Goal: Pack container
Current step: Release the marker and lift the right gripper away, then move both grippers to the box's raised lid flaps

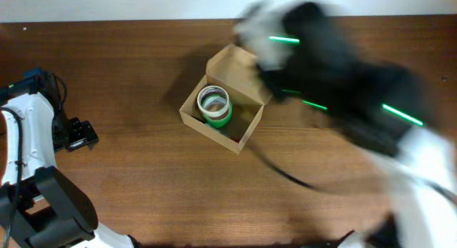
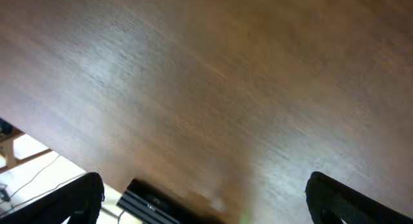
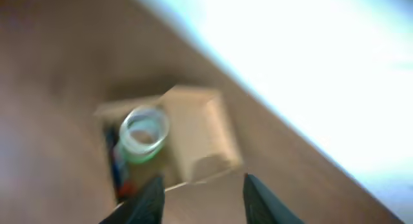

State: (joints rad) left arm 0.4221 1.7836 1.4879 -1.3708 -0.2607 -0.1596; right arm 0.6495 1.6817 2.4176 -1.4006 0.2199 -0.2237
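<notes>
Two arms, one box. The cardboard box (image 1: 244,87) sits on the table (image 1: 143,198) about mid-width, closer to the far edge than the near one and turned at an angle to the edges. The flap lid (image 1: 230,64) is open, hanging off the box's far side. Inside are two stacked tape rolls, a white one on a green one, lying flat with their holes up toward the left end of the box. Something red and blue lies beside them on the box floor, too blurred to name.

The left end effector (image 1: 80,136) is near the table's left edge, well apart from the box. Its wrist view shows the fingers (image 2: 77,198) spread wide with only bare wood between them, holding nothing.

The right end effector (image 3: 203,198) is hard to read from overhead, where that arm is a smear over the far-right side of the box with no detail. Its wrist view is blurred too, but it shows both fingers parted with a moderate gap and nothing between them. Box and rolls show in that view beyond the fingertips, not touching them.

A black cable (image 1: 285,175) hangs from the right arm, near-right of the box.
</notes>
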